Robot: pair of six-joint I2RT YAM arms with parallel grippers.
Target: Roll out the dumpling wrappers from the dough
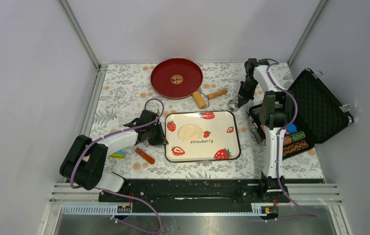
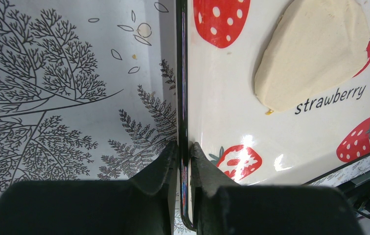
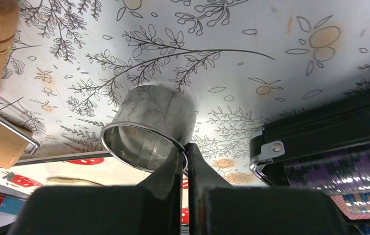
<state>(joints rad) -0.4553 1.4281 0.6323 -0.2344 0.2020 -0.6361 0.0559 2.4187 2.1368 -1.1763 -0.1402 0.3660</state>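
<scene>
Our left gripper (image 1: 162, 139) is clamped on the left rim of the one strawberry tray (image 1: 217, 122). Our right gripper (image 1: 240, 102) is closed at the one metal ring cutter (image 1: 232, 105), just off the tray's far right corner. From above we count two arms, one red plate (image 1: 163, 84) at the far side, one wooden rolling pin (image 1: 201, 100) between plate and tray, and one black case (image 1: 320, 105) with its lid up at the right. One dough sheet (image 1: 191, 132) lies flat on the tray, left of centre, among six printed strawberries. One small tan disc (image 1: 176, 79) sits at the plate's centre. We cannot tell whether it is a dumpling wrapper or a mark on the plate. Beside the left arm lie one orange stick (image 1: 145, 155) and one small coloured wedge (image 1: 118, 154).

From the left wrist, we see two fingers (image 2: 166, 164) squeezing the tray's black rim from either side. The single dough sheet lies ahead to the right, above the word "strawberry".

From the right wrist, two fingers (image 3: 171, 169) pinch the cutter's thin rim. The cutter hangs tilted over the floral cloth (image 3: 251, 39). Two wooden parts of the rolling pin show at the left, and the case's edge at the right.
</scene>
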